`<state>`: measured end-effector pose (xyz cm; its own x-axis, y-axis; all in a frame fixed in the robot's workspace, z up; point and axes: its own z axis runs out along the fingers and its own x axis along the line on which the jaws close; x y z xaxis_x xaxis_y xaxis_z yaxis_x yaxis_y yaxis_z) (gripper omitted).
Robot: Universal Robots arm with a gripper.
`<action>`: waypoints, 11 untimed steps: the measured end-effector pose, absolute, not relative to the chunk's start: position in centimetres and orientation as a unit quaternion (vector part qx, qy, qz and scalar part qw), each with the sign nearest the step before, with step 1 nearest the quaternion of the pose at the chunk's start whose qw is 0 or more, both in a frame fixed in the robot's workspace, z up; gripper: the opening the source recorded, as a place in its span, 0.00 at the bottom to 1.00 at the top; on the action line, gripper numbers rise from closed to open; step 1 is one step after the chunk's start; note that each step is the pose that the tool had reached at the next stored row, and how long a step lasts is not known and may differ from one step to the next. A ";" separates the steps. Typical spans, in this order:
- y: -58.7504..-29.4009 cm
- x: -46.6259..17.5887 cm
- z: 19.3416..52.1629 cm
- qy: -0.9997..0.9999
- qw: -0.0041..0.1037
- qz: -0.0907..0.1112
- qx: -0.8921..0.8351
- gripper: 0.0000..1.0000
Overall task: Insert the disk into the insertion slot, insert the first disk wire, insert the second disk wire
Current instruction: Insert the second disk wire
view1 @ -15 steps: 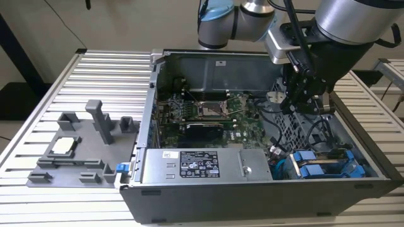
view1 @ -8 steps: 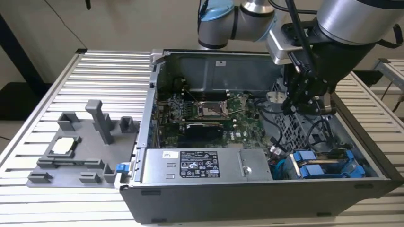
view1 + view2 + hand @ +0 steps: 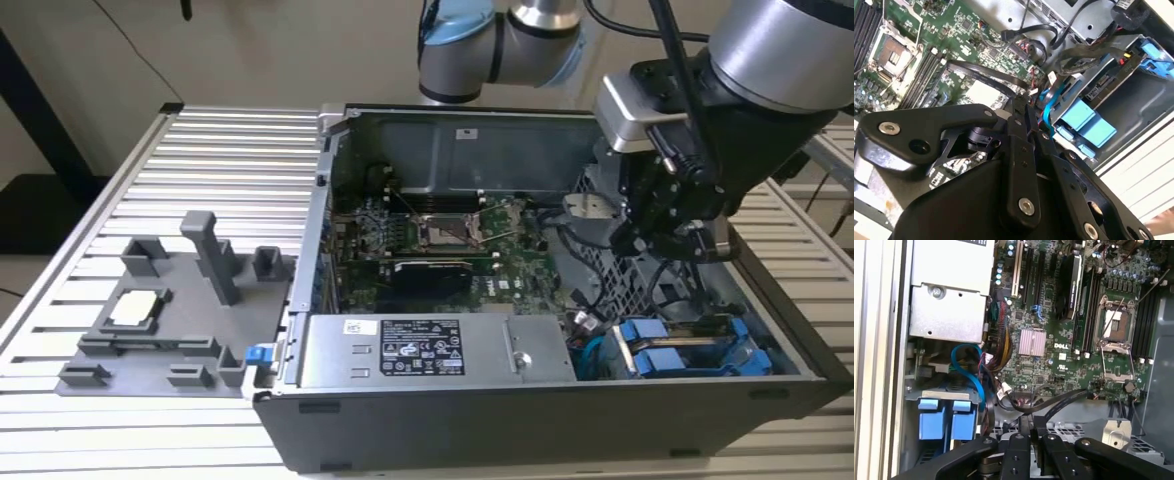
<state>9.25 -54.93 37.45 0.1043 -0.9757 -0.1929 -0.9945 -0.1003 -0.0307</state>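
Open computer case (image 3: 534, 420) on slatted table (image 3: 214, 160), grey fixture tray (image 3: 160, 330) beside it.

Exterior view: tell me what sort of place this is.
Probably a robotics lab's computer-assembly test bench: an open computer case lies on a ribbed aluminium table, a grey fixture plate sits beside it, and the arm's gripper reaches inside the case.

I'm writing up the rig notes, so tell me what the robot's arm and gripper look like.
The arm is silver-grey tubing with pale blue joint caps, seen in the exterior view. Black cables run down it to a black wrist block with a light grey housing. The gripper is matte black metal: flat linkage bars joined by silver screws and pivot pins, ending in slim black fingers, in both wrist views.
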 end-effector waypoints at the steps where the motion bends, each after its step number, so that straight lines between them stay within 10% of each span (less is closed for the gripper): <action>1: -55.2 9.4 37.4 0.666 0.076 0.062 -0.739 0.16; 11: -57.7 10.9 37.2 0.667 0.074 0.064 -0.739 0.16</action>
